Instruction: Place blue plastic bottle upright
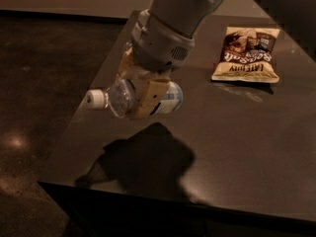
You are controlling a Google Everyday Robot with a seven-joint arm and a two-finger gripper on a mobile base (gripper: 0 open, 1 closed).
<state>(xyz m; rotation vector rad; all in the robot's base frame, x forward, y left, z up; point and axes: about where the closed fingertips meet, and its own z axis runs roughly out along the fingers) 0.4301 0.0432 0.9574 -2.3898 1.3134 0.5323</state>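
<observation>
A snack bag (248,53) lies on the dark table (237,147) at upper right, well apart from the arm; nothing sits between them. At centre left, the gripper (143,100) is clamped across the blue plastic bottle (121,97). The bottle is horizontal above the tabletop, its white cap (96,98) pointing left and its shadow (148,157) below.

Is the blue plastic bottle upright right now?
No, the pincer holds the blue plastic bottle sideways above the dark table, cap pointing left.

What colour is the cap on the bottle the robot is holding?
White cap, seen in the camera view; the gripper holds the blue plastic bottle above the table.
</observation>
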